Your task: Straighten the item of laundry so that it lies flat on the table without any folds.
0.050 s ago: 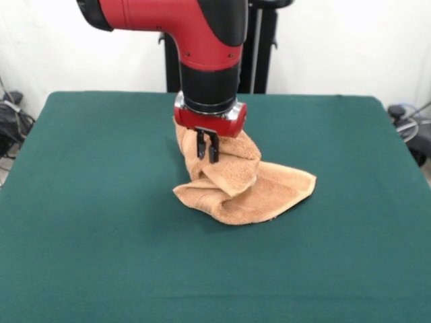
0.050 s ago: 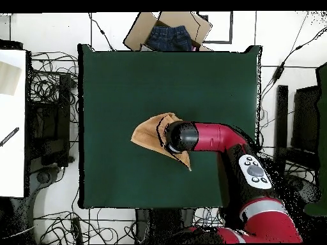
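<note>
The item of laundry (image 1: pixel 269 192) is an orange-tan terry towel, crumpled near the middle of the green table (image 1: pixel 94 202). One part is drawn up into a twisted peak; the rest lies folded on the felt to the right. My gripper (image 1: pixel 207 151) hangs from the red and black arm right at that peak, its black fingers close together and pinching the cloth. In the overhead view the towel (image 2: pixel 148 134) pokes out to the left from under the arm's wrist (image 2: pixel 182 136), which hides the gripper and part of the cloth.
A cardboard box (image 2: pixel 137 35) holding blue denim sits just beyond the table's top edge in the overhead view. Cables and dark equipment (image 2: pixel 54 115) crowd the floor beside the table (image 2: pixel 115 83). A white surface (image 2: pixel 13 121) stands at the far left.
</note>
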Motion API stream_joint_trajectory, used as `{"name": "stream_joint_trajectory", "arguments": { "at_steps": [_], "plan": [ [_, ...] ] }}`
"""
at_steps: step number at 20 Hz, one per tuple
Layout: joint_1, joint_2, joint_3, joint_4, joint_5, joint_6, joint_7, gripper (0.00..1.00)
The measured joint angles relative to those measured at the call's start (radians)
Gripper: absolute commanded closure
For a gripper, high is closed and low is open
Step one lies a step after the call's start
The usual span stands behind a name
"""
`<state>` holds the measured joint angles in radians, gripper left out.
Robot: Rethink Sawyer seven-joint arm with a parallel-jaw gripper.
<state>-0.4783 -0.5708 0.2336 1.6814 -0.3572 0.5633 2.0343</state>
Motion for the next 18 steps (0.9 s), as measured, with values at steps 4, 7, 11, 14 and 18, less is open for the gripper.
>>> {"name": "stream_joint_trajectory", "arguments": {
  "at_steps": [4,7,11,14,18],
  "plan": [
    [0.0,-0.016,0.001,0.0,0.0,0.023,0.0,1.0],
    [0.0,-0.034,0.001,0.0,0.0,0.04,0.0,1.0],
    [0.0,-0.058,0.001,0.001,0.0,0.07,0.0,1.0],
    [0.001,-0.076,0.001,0.001,0.0,0.099,0.0,1.0],
    [0.002,-0.098,0.001,0.001,0.0,0.146,0.0,1.0]
  ]
}}
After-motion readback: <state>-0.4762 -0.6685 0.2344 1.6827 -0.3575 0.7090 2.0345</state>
